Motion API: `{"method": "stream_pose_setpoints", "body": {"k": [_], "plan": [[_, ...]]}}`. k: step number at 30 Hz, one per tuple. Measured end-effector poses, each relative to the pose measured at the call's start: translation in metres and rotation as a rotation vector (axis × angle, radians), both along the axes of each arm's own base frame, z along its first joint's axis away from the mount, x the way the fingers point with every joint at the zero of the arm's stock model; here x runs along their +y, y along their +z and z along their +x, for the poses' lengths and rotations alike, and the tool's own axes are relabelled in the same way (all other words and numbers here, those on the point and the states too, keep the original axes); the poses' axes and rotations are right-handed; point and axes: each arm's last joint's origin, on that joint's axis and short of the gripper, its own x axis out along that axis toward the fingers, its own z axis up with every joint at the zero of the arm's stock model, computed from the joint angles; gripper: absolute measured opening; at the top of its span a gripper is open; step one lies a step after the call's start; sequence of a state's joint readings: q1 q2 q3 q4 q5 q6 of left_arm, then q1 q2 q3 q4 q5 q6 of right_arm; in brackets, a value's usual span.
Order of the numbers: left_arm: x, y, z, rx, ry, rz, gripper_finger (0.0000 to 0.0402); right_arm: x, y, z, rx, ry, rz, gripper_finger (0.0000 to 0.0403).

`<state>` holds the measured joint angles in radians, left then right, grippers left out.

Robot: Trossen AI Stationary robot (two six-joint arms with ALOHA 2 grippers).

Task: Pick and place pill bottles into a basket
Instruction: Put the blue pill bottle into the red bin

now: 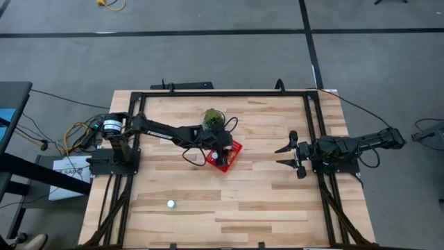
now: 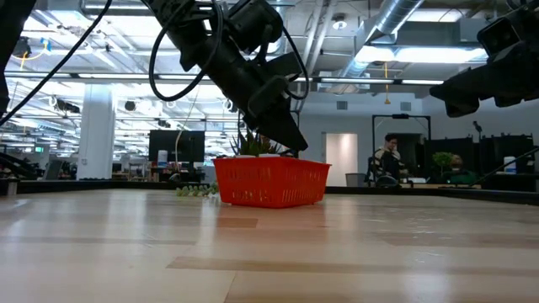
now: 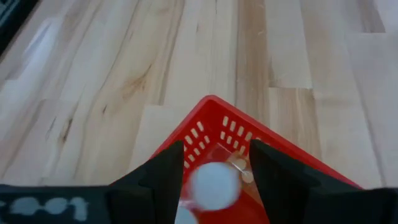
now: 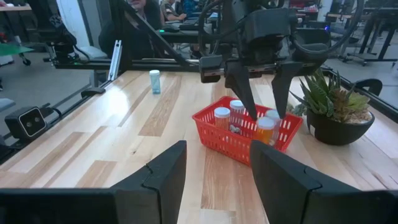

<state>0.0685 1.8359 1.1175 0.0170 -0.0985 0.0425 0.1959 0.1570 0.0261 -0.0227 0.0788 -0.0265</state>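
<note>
The red basket [image 1: 234, 154] stands mid-table; it also shows in the low view [image 2: 271, 183] and the right wrist view [image 4: 227, 142]. Several white-capped pill bottles [image 4: 237, 109] stand upright in it. My left gripper [image 1: 223, 157] hangs over the basket, pointing down, open. Its fingers [image 4: 251, 99] stand on either side of an orange bottle's white cap [image 3: 214, 183], with small gaps showing. That bottle [image 4: 266, 129] stands in the basket. One more bottle [image 1: 171, 204] stands alone near the table's near left edge. My right gripper [image 1: 283, 156] is open and empty at the table's right.
A potted green plant [image 1: 213, 118] stands just beyond the basket, close to my left arm. A black frame [image 1: 222, 93] runs along the table's edges. A person sits in the room behind the table [image 2: 389, 160].
</note>
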Motion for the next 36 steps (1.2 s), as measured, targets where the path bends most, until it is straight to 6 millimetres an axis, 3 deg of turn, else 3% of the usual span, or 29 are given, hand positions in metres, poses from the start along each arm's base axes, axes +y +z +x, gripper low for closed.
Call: {"method": "stream_pose_setpoints", "body": {"k": [8,16,23,27,36], "plan": [[-0.002,0.0,0.0,0.003,-0.002,0.024,0.0179,0.0,0.0,0.0,0.0,0.0,0.0,0.0169],[-0.031,0.009,-0.004,0.006,-0.091,0.045,0.0179,0.0,0.0,0.0,0.0,0.0,0.0,0.0169],[-0.074,0.044,-0.036,0.079,-0.144,0.091,0.0179,0.0,0.0,0.0,0.0,0.0,0.0,0.0169],[-0.097,0.061,-0.061,0.126,-0.144,0.027,0.0179,0.0,0.0,0.0,0.0,0.0,0.0,0.0169],[-0.143,0.052,-0.1,0.367,-0.06,-0.211,0.0227,0.0,0.0,0.0,0.0,0.0,0.0,0.0169]]}}
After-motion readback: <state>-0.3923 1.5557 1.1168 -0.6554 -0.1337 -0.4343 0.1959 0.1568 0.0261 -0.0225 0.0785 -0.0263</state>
